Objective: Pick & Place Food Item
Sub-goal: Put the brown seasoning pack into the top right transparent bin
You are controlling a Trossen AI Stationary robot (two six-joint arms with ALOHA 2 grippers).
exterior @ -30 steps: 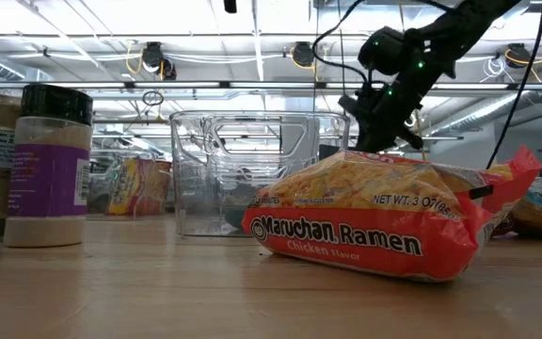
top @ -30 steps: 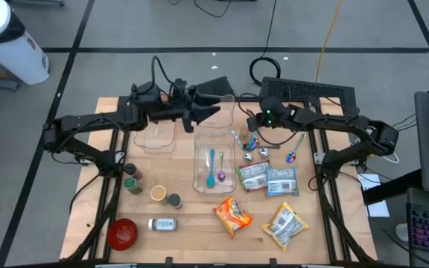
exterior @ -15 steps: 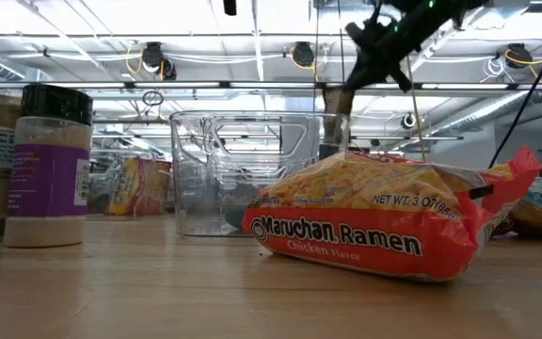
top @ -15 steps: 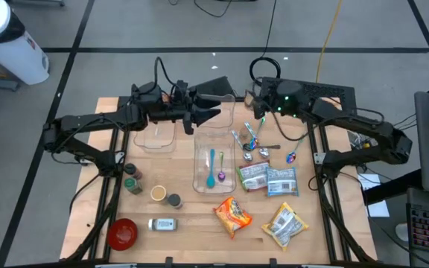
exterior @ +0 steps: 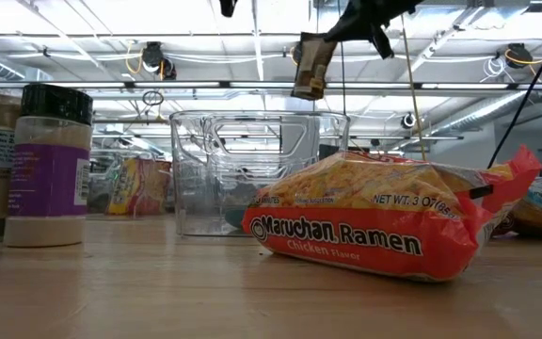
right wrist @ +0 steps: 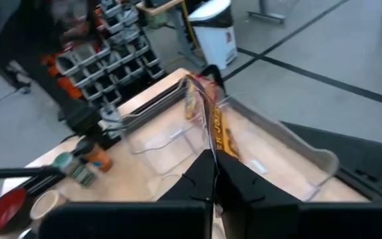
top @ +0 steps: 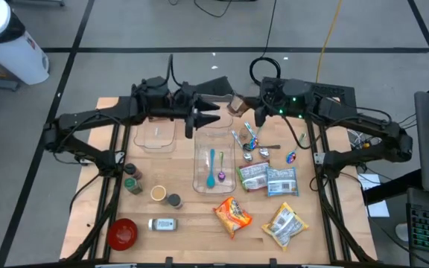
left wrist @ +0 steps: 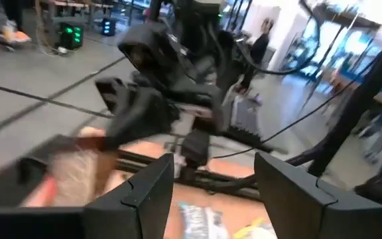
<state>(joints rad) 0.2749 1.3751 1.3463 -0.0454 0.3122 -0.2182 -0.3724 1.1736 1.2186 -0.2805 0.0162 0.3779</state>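
Right gripper (top: 253, 109) pinches a small snack packet (top: 236, 103) by one edge w/ jaws clenched, dangling it above the clear bin (top: 214, 160), apparently for a handover, while left gripper (top: 208, 114) waits nearby, jaws parted, empty.

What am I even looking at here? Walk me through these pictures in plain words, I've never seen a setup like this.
It is a robot with two dark arms at a wooden table. One picture looks straight down from above, one looks level across the tabletop, and two come from cameras on the arms' wrists. The right gripper is shut on a small food packet, lifted above the clear bins. The left gripper hangs nearby, partly open and empty. On the table lie a ramen pack, other snack packets, spoons, spice jars and a red bowl.
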